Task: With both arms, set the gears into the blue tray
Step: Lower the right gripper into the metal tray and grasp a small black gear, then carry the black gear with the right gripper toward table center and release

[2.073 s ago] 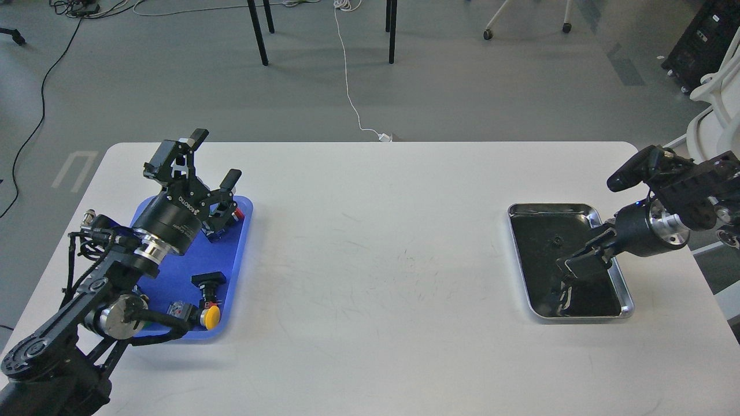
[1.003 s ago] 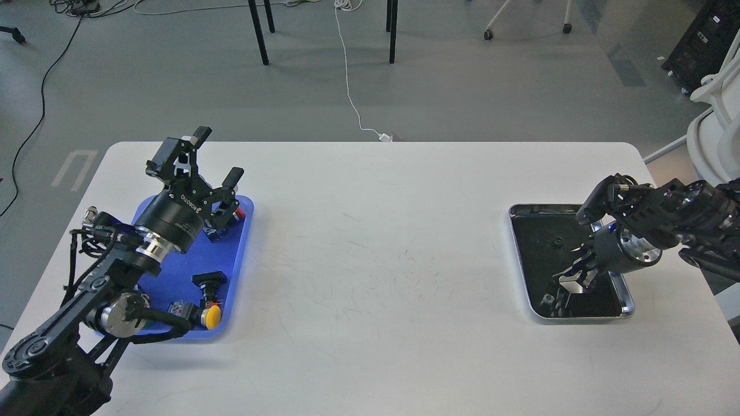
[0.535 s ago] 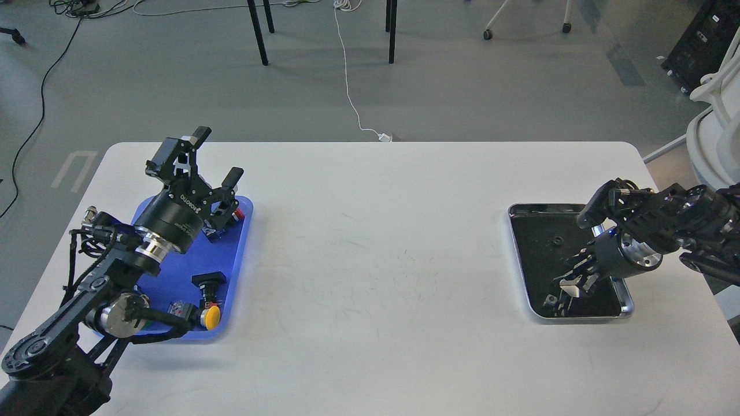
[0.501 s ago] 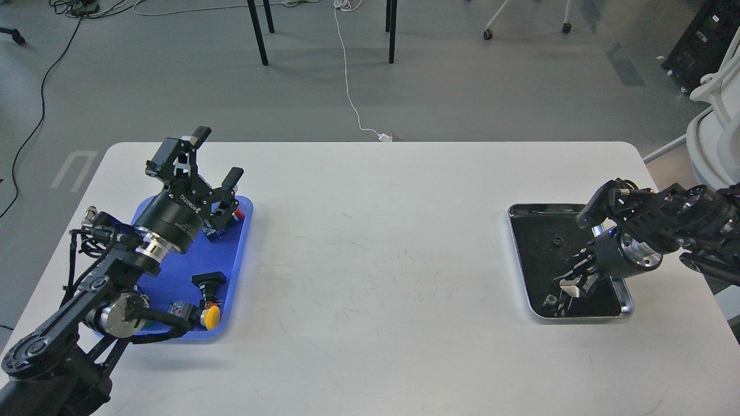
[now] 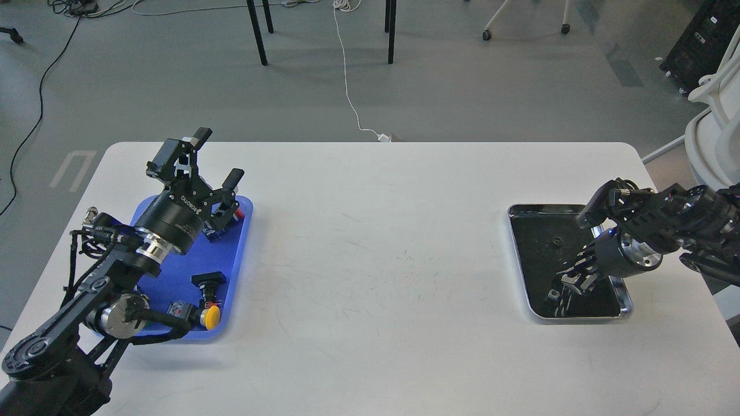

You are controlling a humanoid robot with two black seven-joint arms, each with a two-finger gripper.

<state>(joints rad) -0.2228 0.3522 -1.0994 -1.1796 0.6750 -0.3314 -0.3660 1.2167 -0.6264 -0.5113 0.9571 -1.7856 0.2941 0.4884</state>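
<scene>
One hand moved: the right hand (image 5: 563, 284) dipped lower in the black tray (image 5: 522, 260), grip unreadable; the left hand (image 5: 215, 156) stays wide.

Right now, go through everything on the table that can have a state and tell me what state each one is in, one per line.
left gripper: open, raised over the far end of the blue tray, holding nothing.
right gripper: down inside the black tray, too dark to tell open or shut.
blue tray: flat on the table, holding push-button switches.
yellow-capped switch: lying on its side.
black tray: flat, one gear lying in it.
</scene>
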